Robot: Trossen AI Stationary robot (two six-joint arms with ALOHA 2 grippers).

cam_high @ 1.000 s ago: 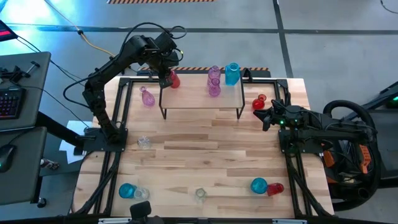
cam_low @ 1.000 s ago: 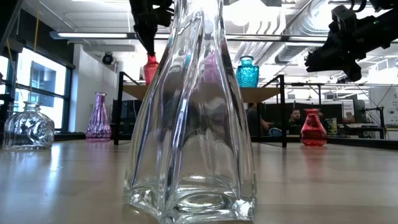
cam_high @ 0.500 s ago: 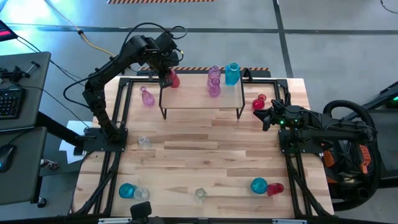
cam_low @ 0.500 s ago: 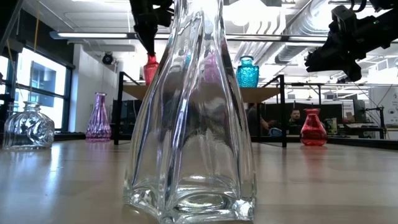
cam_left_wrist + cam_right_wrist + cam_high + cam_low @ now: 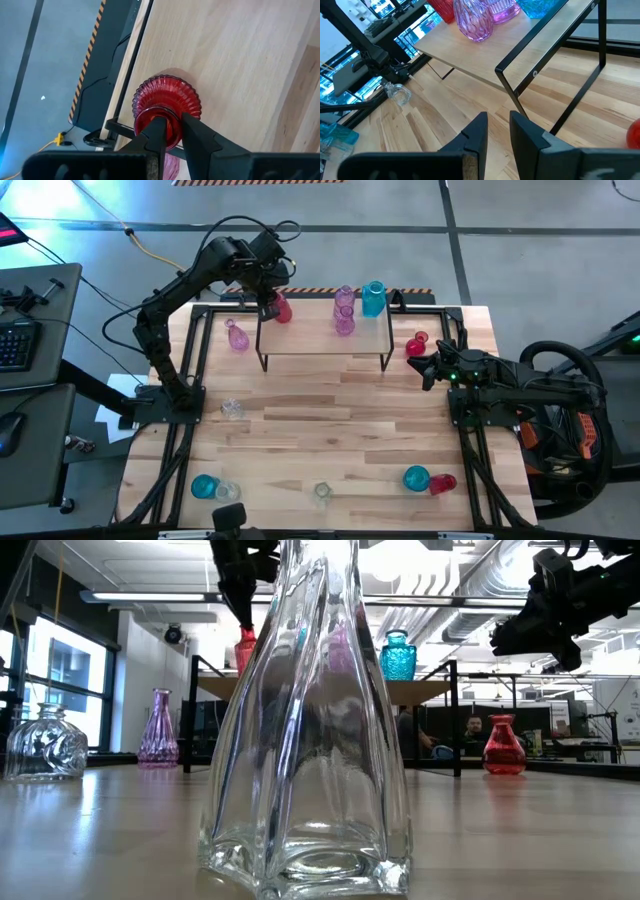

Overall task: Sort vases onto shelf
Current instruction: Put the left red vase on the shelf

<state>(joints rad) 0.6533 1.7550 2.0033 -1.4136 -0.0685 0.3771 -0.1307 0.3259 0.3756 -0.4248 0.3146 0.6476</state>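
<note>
A red vase (image 5: pixel 166 107) is being set down at the left end of the shelf (image 5: pixel 320 340). The left end effector (image 5: pixel 170 131) is seen straddling its neck, though whether it is clamped or released cannot be told. Next, a clean release and a straight lift are called for. All vases appear empty. The right end effector (image 5: pixel 497 131) is parked by the shelf's right end, fingers slightly apart, nothing held.

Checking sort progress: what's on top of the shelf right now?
On the shelf: a red vase at its left end with the left gripper at its neck, two pink-purple vases, and a teal vase. In the low view, the big clear vase covers the shelf's middle.
</note>
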